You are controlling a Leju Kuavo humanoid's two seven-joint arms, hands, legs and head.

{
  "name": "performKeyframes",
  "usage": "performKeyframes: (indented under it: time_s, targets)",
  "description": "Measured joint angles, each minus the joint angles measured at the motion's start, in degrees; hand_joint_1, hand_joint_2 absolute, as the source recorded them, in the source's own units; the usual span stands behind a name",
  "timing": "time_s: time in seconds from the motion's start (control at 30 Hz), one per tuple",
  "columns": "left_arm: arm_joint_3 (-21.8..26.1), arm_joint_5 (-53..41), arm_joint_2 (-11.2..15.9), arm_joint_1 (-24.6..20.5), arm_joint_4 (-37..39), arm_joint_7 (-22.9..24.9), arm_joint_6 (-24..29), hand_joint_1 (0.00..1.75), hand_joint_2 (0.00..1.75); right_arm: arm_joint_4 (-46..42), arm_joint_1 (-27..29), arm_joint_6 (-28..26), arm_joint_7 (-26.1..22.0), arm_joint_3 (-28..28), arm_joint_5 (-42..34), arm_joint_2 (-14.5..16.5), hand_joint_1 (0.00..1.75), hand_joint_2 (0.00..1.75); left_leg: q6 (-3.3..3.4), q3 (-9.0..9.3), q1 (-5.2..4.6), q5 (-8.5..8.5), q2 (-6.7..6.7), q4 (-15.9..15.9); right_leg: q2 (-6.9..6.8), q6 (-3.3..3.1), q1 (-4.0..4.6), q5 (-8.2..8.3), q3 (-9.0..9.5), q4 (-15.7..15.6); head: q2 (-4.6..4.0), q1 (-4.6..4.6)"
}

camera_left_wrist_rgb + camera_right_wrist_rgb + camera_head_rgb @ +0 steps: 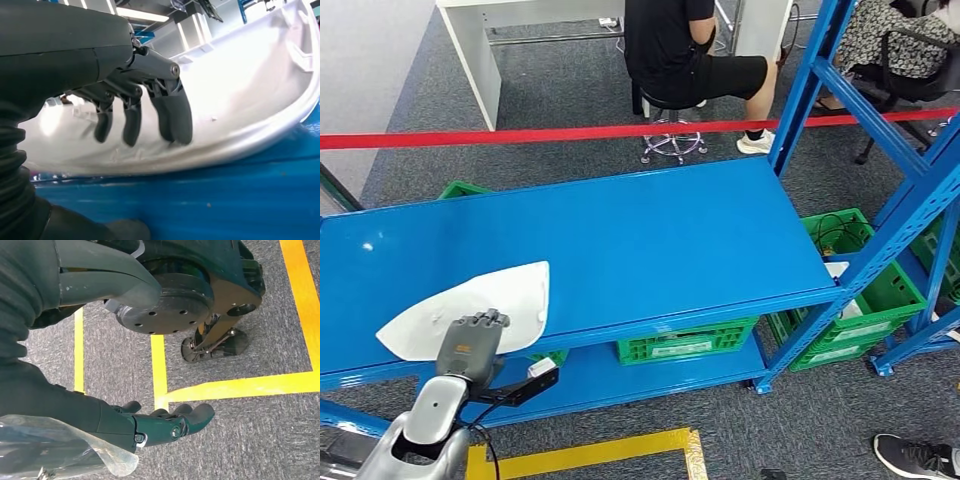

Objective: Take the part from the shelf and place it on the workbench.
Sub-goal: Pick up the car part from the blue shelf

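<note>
The white part (475,310) lies on the blue shelf (622,240), at the shelf's front edge toward its left end. The left hand (471,345) rests over the part's near rim, its fingers (171,112) curled down onto the inner surface; whether the thumb clamps beneath I cannot tell. The right hand (158,422) hangs over grey carpet beside yellow floor tape (241,385), fingers extended, holding nothing

right robot hand (166,424): empty, fingers extended | grey carpet (245,440) | yellow tape (241,386)
</note>
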Motion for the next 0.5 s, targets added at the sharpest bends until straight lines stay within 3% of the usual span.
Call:
performKeyframes:
  time_s: [0.07, 0.5]
  targets:
    - [0.07, 0.26, 0.09, 0.14, -0.63, -0.12, -0.14, 1.75, 1.75, 0.0, 0.13, -0.25, 0.38, 0.06, -0.32, 0.01, 0.0, 1.75, -0.02, -0.01, 0.0, 0.06, 0.0, 0.0, -0.01, -0.01, 0.0, 0.05, 0.0, 0.0, 0.0, 0.0]
    - [0.32, 3.6, 2.83, 3.05, -8.58, -2.44, -1.62, 1.75, 1.75, -1.24, 2.32, -2.61, 2.9, 2.62, -2.47, 0.02, 0.0, 1.75, -0.08, -0.18, 0.0, 0.18, 0.0, 0.01, -0.03, -0.06, 0.0, 0.2, -0.23, 0.0, -0.01, 0.01]
